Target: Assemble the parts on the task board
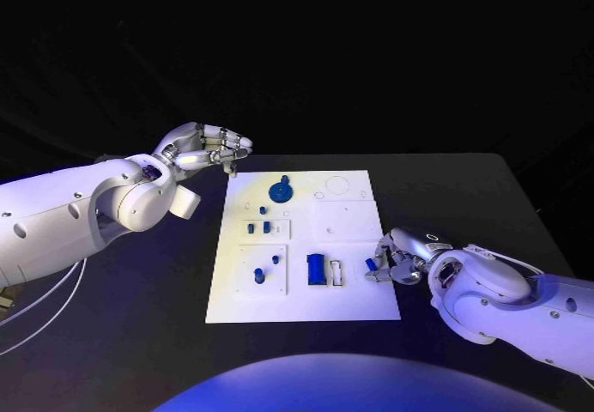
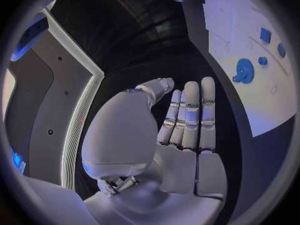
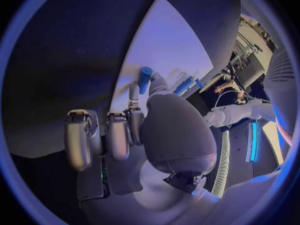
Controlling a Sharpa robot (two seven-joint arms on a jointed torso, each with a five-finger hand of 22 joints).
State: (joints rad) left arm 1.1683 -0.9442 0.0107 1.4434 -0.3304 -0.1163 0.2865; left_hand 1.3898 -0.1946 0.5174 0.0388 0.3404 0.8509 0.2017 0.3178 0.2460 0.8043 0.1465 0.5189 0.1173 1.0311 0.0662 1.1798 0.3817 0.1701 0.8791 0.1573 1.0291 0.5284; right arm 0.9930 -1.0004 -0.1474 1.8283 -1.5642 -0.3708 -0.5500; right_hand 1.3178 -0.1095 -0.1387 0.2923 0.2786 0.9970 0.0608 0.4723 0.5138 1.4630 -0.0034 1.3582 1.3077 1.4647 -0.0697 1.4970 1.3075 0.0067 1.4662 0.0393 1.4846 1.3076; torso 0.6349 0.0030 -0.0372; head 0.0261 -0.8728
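**Small peg pinched at the board's edge: a slip is the main risk**

The right hand (image 1: 398, 257) sits at the right edge of the board (image 1: 347, 225), near its front corner, with its fingers closed together on a small blue peg (image 1: 372, 267). In the right wrist view the peg (image 3: 145, 78) sticks out beyond the fingertips, so the hold looks shallow. If the hand turns or presses down off-axis, I judge the peg could twist out of the pinch and roll across the board or onto the desk (image 1: 495, 197). A tilted peg could also jam at the mouth of its hole rather than seat.

The left hand (image 1: 204, 148) hangs above the desk off the board's far left corner, fingers nearly straight, nothing held. It is well apart from the parts, so it cannot steady the board; a hard push from the right hand might shift the board.

Other parts rest on the board: a gear (image 1: 282, 190) near the far edge, a block (image 1: 317, 269) near the front, small pegs (image 1: 257, 228) to the left.

No brand, label or writing can be read anywhere.
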